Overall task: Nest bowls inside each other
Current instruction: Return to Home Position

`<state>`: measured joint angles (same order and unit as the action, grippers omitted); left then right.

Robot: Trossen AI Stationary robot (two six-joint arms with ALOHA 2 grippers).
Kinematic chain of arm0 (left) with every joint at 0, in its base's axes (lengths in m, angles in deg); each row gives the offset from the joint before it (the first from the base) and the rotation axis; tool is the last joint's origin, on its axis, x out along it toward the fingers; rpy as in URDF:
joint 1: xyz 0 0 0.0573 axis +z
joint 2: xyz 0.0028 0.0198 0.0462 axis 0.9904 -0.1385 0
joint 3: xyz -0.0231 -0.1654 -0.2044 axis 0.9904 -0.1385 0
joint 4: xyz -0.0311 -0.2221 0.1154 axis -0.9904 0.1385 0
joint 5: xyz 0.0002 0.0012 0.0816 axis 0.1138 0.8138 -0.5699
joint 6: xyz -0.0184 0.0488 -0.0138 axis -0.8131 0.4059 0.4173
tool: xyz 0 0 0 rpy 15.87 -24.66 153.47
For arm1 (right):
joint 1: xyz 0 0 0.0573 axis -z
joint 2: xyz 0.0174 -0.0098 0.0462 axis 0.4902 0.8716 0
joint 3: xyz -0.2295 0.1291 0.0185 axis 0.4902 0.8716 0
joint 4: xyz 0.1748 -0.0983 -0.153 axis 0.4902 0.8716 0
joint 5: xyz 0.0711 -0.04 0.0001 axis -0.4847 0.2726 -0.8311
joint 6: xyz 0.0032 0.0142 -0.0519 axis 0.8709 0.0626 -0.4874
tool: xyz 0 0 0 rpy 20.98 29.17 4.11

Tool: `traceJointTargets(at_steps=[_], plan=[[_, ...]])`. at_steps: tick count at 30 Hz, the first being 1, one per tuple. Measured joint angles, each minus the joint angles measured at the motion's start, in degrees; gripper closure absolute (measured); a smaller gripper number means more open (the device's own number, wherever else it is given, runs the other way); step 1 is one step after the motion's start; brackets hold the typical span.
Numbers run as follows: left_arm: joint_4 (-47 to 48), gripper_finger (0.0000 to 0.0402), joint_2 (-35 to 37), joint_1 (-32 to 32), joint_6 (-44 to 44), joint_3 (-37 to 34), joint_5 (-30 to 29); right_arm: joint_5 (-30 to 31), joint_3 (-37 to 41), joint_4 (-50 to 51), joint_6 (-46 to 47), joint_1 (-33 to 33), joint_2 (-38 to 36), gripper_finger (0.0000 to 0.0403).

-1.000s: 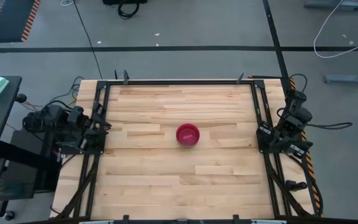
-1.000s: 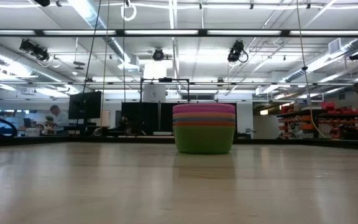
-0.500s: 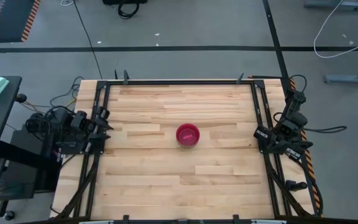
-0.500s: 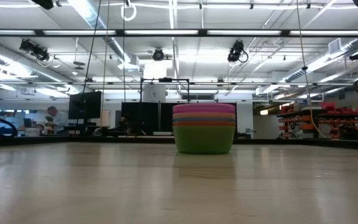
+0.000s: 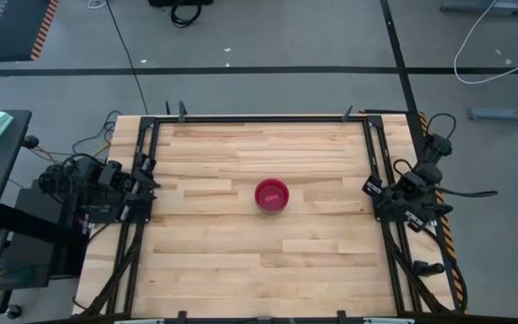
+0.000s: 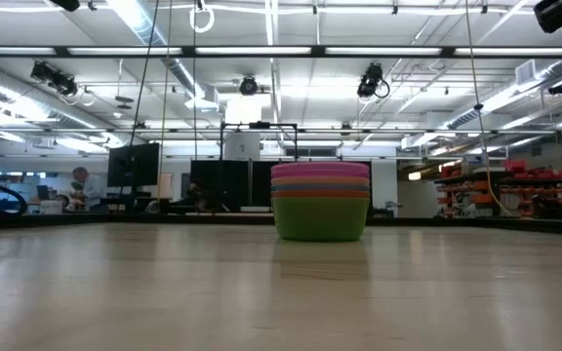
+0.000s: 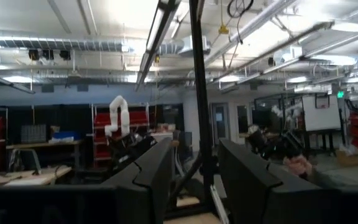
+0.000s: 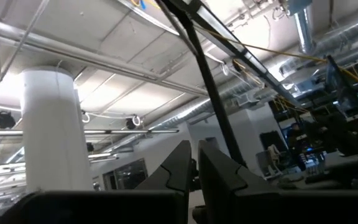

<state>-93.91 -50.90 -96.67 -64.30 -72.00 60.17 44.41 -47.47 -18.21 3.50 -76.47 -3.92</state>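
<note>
Planks of pale, matt jointed wood form the counter (image 5: 205, 261), edged by a black metal frame (image 5: 259, 118). At its middle stands a nested stack of smooth round plastic bowls (image 6: 320, 202): green bowl (image 6: 320, 222) at the bottom, orange and purple rims above, pink-red bowl (image 5: 272, 195) on top. The left hand (image 7: 194, 149) waits at the counter's left edge, its dark blocky fingers parted and empty. The right hand (image 8: 193, 152) sits at the right edge, fingers pressed nearly together, grasping nothing. Beyond lie red shelving (image 6: 501, 190), a distant person (image 6: 86, 183), and strip lights (image 6: 261, 51) on a piped ceiling.
</note>
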Motion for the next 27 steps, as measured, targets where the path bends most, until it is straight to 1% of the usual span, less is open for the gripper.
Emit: traceJointTargets(at_steps=[3, 9, 14, 18, 22, 27], plan=[[3.1, 0.0257, -0.1, 0.0, 1.0, 1.0, 0.0, -4.4, 0.0, 0.6, 1.1, 2.7, 0.0, 0.0364], [2.8, 0.0253, -0.1, 0.6, 2.9, 1.3, -0.2, -10.6, -0.8, 1.7, 3.3, 9.0, 0.0, 0.0364], [3.1, 0.0262, -0.2, 1.6, 3.1, 0.4, -0.2, -17.8, -0.9, 1.8, 6.1, 15.7, 0.0, 0.0364], [-0.6, 0.0266, -0.1, 1.8, 4.0, -1.4, 0.0, -24.3, -0.9, 1.6, 9.4, 22.4, 0.0, 0.0364], [-7.3, 0.0263, -0.1, 2.1, 5.5, -4.0, 0.0, -30.0, -0.9, 1.2, 13.3, 30.1, 0.0, 0.0364], [-8.4, 0.0255, -0.2, 3.2, 5.2, -5.8, 0.1, -38.8, -0.9, 1.1, 18.1, 39.9, 0.0, 0.0364]])
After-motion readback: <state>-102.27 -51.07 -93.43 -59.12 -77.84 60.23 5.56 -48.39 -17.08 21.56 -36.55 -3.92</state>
